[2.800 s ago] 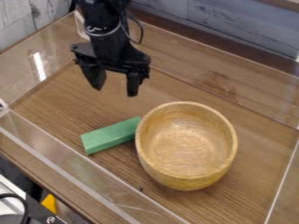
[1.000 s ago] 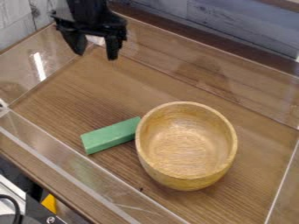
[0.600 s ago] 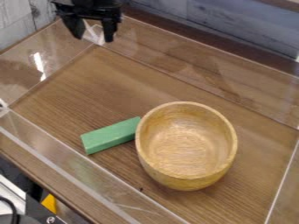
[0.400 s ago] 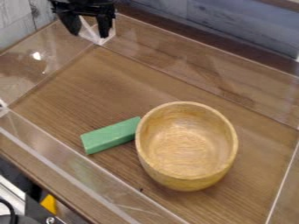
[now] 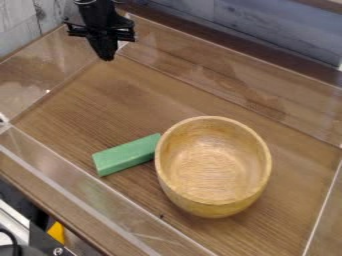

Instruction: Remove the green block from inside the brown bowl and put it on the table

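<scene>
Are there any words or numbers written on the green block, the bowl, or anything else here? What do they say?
None: no words, numbers or signs show anywhere.
green block: plain green, no writing.
brown bowl: only wood grain.
table: only wood grain.
gripper: black, no label can be made out.

The brown bowl (image 5: 214,166) looks like turned wood, pale, with ringed grain showing inside and a smooth, low-sheen finish. The green block (image 5: 128,155) is plain and matt, its material hard to tell. The table (image 5: 201,95) has a brown wood-grain surface with a faint gloss. Its walls (image 5: 34,75) are clear, glossy plastic catching reflections. The gripper (image 5: 104,50) is matt black
</scene>
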### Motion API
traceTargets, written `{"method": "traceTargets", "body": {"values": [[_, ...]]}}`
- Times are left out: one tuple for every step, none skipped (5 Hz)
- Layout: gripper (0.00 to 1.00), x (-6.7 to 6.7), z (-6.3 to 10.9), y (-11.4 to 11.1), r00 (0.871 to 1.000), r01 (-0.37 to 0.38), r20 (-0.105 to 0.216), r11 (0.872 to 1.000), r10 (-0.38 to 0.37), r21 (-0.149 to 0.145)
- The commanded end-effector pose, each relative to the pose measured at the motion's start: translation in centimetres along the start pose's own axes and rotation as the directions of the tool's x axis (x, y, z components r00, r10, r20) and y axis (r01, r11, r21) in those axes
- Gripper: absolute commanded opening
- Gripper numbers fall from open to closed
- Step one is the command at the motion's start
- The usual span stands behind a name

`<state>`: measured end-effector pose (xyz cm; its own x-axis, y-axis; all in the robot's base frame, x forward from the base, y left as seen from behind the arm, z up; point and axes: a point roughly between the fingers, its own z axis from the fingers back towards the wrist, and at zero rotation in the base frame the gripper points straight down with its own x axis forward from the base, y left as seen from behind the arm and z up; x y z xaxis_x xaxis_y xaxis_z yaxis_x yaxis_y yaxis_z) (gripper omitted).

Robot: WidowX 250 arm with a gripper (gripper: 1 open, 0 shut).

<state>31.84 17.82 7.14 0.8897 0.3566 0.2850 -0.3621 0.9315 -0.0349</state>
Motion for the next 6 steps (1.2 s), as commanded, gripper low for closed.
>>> {"method": "traceTargets", "body": {"values": [[1.0,0.3,2.2,0.5,0.998,0.044,0.035,0.999,-0.044,-0.009],[1.0,-0.8,1.8,0.3,0.995,0.096,0.011,0.995,-0.096,-0.032],[1.0,-1.9,1.8,-0.2,0.989,0.15,-0.007,0.987,-0.15,-0.056],[1.0,-2.4,1.7,-0.1,0.988,0.151,-0.016,0.987,-0.152,-0.061],[1.0,-3.0,1.7,0.0,0.987,0.156,-0.026,0.985,-0.158,-0.068],[1.0,-4.3,3.1,-1.1,0.978,0.2,-0.037,0.976,-0.204,-0.087]]}}
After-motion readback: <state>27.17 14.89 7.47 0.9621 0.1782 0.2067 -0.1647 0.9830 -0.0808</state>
